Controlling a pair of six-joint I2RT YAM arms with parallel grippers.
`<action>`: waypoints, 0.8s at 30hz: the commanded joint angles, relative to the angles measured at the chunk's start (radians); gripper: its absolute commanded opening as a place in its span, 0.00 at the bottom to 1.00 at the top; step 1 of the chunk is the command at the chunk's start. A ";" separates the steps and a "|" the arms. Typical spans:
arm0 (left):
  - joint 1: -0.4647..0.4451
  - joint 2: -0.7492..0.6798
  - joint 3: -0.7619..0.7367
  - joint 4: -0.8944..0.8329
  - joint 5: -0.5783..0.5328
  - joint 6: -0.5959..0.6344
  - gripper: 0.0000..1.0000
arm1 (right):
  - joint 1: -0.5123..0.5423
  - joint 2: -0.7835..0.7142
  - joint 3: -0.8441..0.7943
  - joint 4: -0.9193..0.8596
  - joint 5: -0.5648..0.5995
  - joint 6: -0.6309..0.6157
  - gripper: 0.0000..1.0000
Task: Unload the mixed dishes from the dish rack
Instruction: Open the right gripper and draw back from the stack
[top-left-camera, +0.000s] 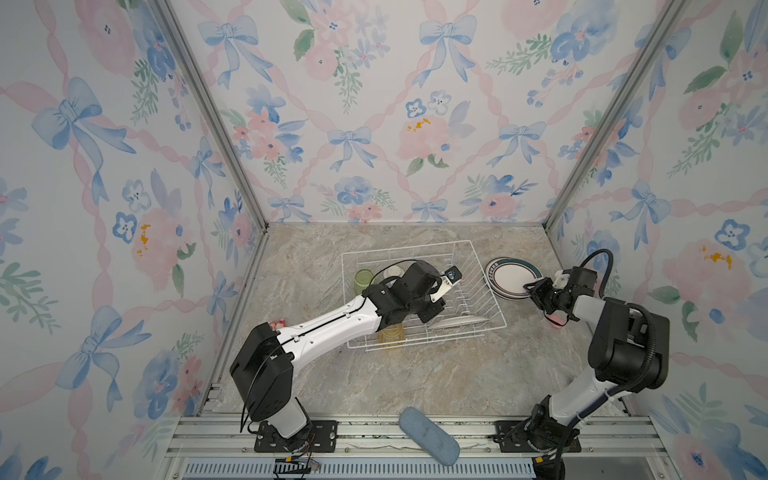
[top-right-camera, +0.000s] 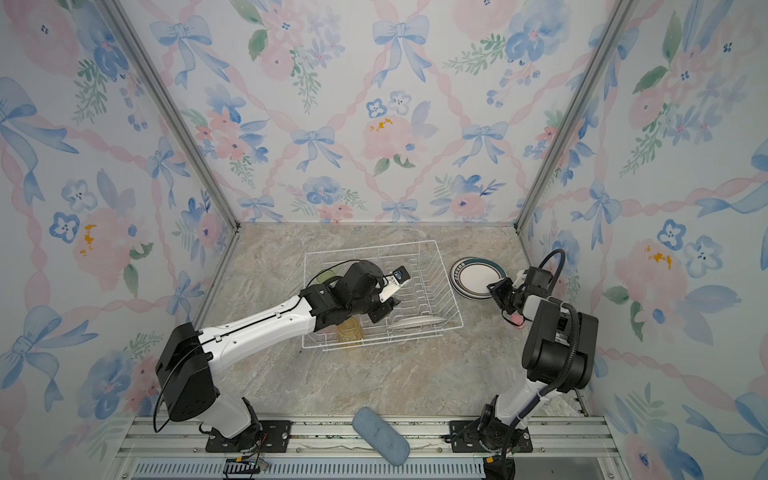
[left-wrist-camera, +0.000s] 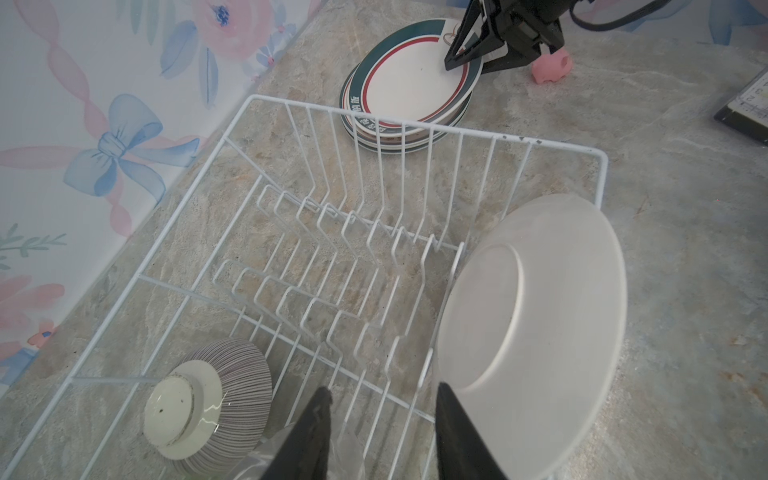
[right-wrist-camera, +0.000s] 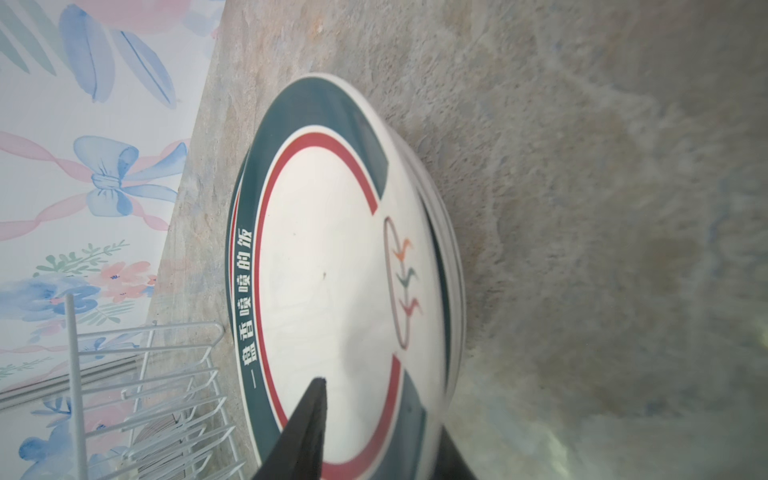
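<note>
Closest to me, at the bottom of a top view, the blue pad (top-left-camera: 428, 436) lies across the front rail, at the edge of the desk (top-left-camera: 415, 382). Further in, the dish rack (top-left-camera: 407, 247) sits mid-frame. At its near side a yellow tumbler (top-left-camera: 390, 332) stands lower left. One plate (top-left-camera: 457, 322) stands on edge lower right, its rim running left to right. The left gripper (top-left-camera: 434, 309) hangs just left of that plate, jaws apart and empty as far as I can see. I'd say this arm is the nearer one for it. Deeper in the rack are an upturned striped bowl (left-wrist-camera: 232, 390), a green tumbler (top-left-camera: 363, 280) and a clear tumbler (top-left-camera: 392, 272). Right of the rack a stack of plates (top-left-camera: 513, 276) rests on the desk. The right gripper (top-left-camera: 528, 287) straddles the top rim, jaws parted.
</note>
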 joint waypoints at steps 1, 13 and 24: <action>-0.004 -0.007 -0.013 -0.013 -0.010 0.011 0.39 | 0.015 -0.040 0.028 -0.081 0.056 -0.053 0.38; -0.004 -0.026 -0.037 -0.013 -0.017 0.016 0.41 | 0.048 -0.059 0.040 -0.137 0.103 -0.083 0.45; -0.003 -0.039 -0.052 -0.013 -0.018 0.017 0.42 | 0.059 -0.061 0.036 -0.192 0.138 -0.110 0.50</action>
